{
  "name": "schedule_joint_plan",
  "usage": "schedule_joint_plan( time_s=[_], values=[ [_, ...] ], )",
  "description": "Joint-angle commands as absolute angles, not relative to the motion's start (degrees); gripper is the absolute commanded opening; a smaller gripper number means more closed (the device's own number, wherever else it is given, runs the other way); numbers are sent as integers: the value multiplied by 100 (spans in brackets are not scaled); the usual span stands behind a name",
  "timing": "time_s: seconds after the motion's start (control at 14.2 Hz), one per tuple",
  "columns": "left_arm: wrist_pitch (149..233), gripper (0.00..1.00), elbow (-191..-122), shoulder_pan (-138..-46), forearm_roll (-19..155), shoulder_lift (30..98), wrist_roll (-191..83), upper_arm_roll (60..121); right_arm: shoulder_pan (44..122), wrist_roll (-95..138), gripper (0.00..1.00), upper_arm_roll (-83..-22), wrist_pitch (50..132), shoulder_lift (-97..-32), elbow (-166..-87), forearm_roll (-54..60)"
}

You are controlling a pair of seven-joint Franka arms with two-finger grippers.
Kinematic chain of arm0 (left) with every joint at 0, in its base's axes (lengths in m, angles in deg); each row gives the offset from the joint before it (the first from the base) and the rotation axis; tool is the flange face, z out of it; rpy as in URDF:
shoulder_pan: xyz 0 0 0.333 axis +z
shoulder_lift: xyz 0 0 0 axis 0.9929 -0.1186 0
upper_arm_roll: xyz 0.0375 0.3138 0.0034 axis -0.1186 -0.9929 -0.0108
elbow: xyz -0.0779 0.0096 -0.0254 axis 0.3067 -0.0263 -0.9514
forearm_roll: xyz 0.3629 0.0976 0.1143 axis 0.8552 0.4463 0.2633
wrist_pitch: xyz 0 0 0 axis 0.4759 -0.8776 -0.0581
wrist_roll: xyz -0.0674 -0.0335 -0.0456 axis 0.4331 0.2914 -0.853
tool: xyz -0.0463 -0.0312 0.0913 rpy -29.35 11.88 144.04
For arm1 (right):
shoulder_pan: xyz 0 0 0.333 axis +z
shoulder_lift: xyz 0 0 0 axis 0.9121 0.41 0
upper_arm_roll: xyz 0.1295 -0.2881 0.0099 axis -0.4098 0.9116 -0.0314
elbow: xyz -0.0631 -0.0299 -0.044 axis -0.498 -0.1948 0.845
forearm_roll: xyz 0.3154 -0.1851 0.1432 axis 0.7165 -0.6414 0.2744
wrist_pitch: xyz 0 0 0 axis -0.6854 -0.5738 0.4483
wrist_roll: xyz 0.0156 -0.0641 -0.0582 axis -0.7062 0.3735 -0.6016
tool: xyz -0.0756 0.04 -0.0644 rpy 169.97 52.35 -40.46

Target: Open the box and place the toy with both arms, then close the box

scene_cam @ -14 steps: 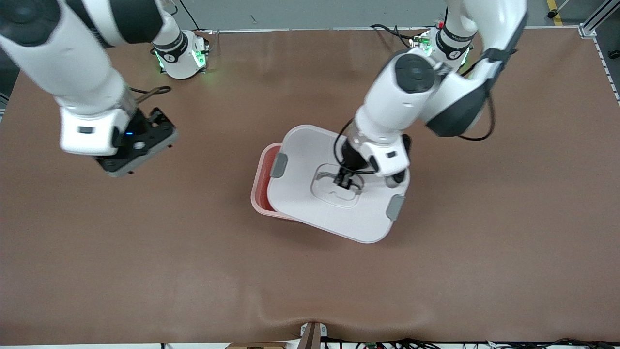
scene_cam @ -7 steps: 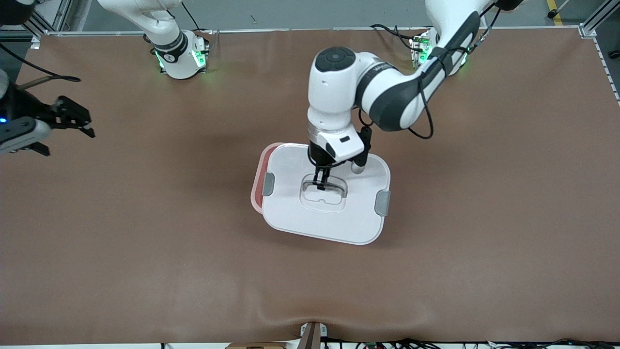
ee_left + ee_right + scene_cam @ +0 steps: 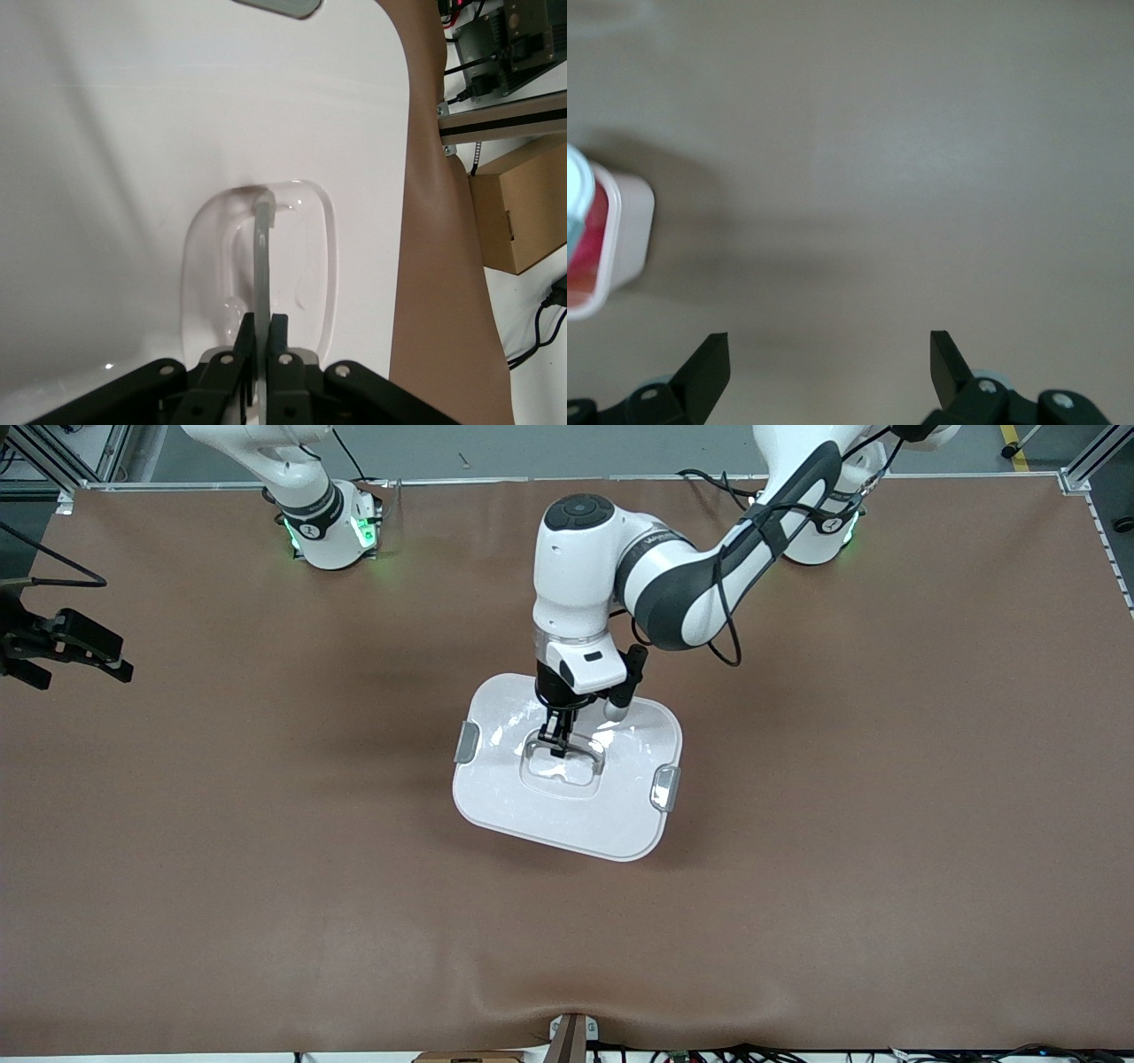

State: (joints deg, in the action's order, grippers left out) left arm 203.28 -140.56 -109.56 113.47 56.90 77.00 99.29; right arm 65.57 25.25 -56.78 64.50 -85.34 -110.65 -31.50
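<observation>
The box's white lid point(image 3: 576, 819) with grey side clips point(image 3: 664, 788) lies over the base at the table's middle and hides the base in the front view. My left gripper point(image 3: 556, 749) is shut on the clear recessed handle point(image 3: 262, 239) at the lid's centre point(image 3: 133, 177). In the right wrist view a corner of the pink-red base point(image 3: 607, 243) shows under the lid's edge. My right gripper point(image 3: 111, 657) is open and empty over bare table at the right arm's end, its own view showing it spread wide point(image 3: 828, 354). The toy is out of view.
The brown table mat point(image 3: 797, 886) spreads all round the box. A cardboard carton point(image 3: 523, 212) and a metal frame with cables point(image 3: 505, 53) stand off the table's edge in the left wrist view.
The left gripper has carried the lid toward the right arm's end, so it now covers the pink-red base. The right gripper has drawn away to the table's edge.
</observation>
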Motion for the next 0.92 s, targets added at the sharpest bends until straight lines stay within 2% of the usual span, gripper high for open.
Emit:
schedule_joint_plan(
  time_s=[0.0,0.14,0.85],
  values=[
    [20425,0,-14250,-11043,11597,5774,7849,9871,6430,2851,100,-5746,7170,-8942,-11810,-3125],
    [20433,0,-14250,-11052,11623,5748,7849,9871,6404,2825,100,-5658,7366,-9066,-12076,-3133],
    [20477,0,-14224,-11132,11659,5555,7937,9871,6421,2113,100,-5526,7445,-8952,-12041,-3538]
  ],
)
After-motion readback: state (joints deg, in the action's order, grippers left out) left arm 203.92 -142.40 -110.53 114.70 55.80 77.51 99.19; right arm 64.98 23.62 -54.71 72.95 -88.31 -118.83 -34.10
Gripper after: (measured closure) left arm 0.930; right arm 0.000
